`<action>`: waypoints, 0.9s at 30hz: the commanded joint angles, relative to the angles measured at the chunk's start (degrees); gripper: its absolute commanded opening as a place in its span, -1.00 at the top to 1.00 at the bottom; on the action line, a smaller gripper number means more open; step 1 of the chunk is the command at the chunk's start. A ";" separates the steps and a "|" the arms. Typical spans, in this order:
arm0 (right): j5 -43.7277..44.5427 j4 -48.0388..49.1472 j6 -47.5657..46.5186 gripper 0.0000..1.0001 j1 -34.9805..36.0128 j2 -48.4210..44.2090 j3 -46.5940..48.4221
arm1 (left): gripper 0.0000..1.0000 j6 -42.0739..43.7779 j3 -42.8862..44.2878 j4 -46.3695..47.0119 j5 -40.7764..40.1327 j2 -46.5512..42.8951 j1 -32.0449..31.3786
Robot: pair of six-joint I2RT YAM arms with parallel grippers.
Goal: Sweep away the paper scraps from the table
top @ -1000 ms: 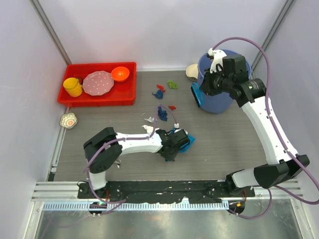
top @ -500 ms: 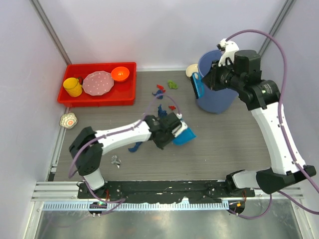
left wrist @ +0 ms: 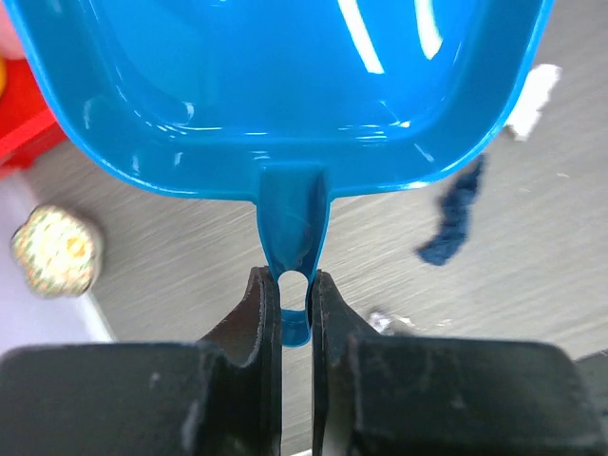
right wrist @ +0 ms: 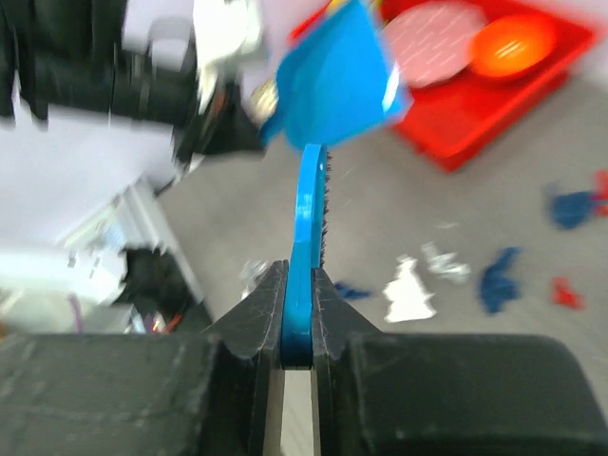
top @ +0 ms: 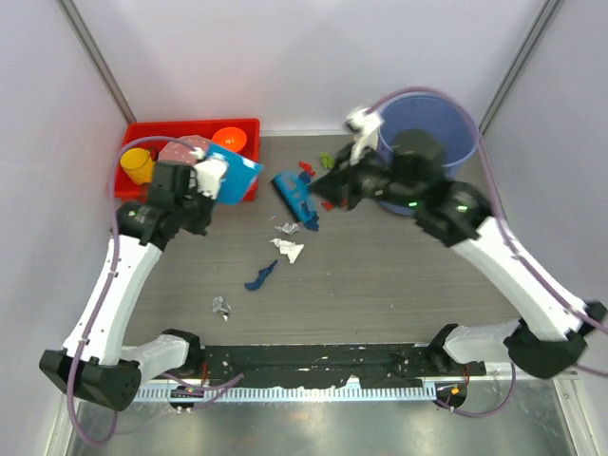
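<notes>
Paper scraps lie on the table (top: 399,275): white ones (top: 288,249), a dark blue strip (top: 259,277), a silvery bit (top: 221,306), red (top: 306,167) and green (top: 326,160) ones at the back. My left gripper (top: 211,177) is shut on the handle of the blue dustpan (top: 236,176) and holds it by the red tray. In the left wrist view the dustpan (left wrist: 285,85) fills the top, its handle between my jaws (left wrist: 295,304). My right gripper (top: 332,185) is shut on the blue brush (top: 294,195), seen edge-on in the right wrist view (right wrist: 309,218).
A red tray (top: 242,124) at the back left holds a yellow cup (top: 138,166) and an orange bowl (top: 228,140). A blue bucket (top: 427,123) stands at the back right. A small patterned dish (left wrist: 55,252) sits left of the table.
My left arm has swung the dustpan from mid-table to the back left by the red tray. My right arm has carried the brush from the bucket to above the scraps.
</notes>
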 commanded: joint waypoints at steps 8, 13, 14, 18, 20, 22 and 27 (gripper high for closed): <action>-11.59 20.31 6.81 0.99 20.66 24.90 -7.69 | 1.00 9.46 -3.41 -0.14 6.73 2.55 37.87; -13.63 38.51 17.64 0.99 22.06 33.33 -7.95 | 1.00 9.82 -6.05 2.67 4.98 1.42 39.83; -13.80 40.36 19.48 0.99 22.33 36.83 -7.61 | 1.00 9.82 -6.83 3.63 4.45 1.24 39.75; -15.74 42.75 25.30 0.99 23.29 44.66 -2.87 | 1.00 10.08 -7.11 4.26 3.48 0.98 39.75; -14.17 39.95 25.39 0.99 23.38 46.61 -1.11 | 1.00 10.17 -7.37 4.52 3.66 0.80 39.75; -12.41 37.13 24.34 0.99 23.29 48.55 -0.66 | 1.00 10.17 -7.46 4.87 3.57 0.97 39.74; -5.13 31.17 22.93 0.98 21.54 47.07 -2.67 | 1.00 10.52 -8.25 6.10 3.83 1.77 39.74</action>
